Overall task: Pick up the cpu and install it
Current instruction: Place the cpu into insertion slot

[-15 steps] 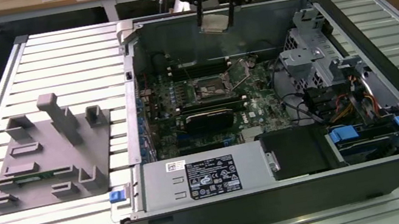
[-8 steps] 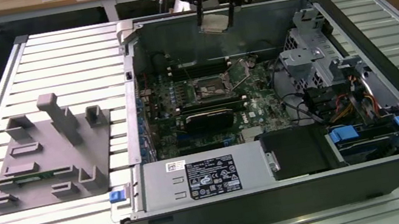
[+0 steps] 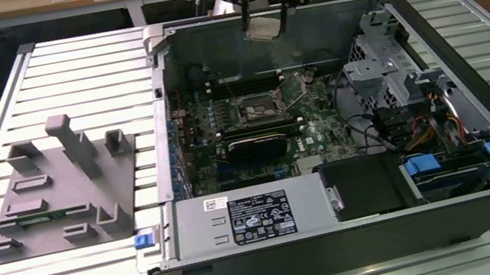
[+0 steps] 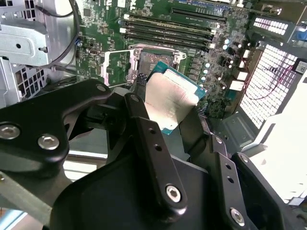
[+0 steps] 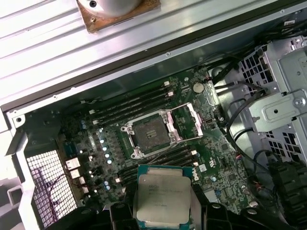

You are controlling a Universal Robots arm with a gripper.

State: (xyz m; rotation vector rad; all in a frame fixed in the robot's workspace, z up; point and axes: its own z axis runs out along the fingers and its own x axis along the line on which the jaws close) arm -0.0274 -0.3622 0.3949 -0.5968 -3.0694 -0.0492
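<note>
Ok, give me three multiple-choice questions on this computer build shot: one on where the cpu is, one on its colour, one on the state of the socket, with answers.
1. Where is the cpu?
A. seated in the socket
B. held by the gripper above the open case
C. lying outside the case

2. Its top is:
A. black
B. gold
C. pale silver

3. The socket is:
A. open and empty
B. closed over a chip
C. under a cooler

Answers: 1 B, it is clamped in the gripper, clear of the socket. 2 C, the metal lid shows pale in both wrist views. 3 A, its bed lies bare.
</note>
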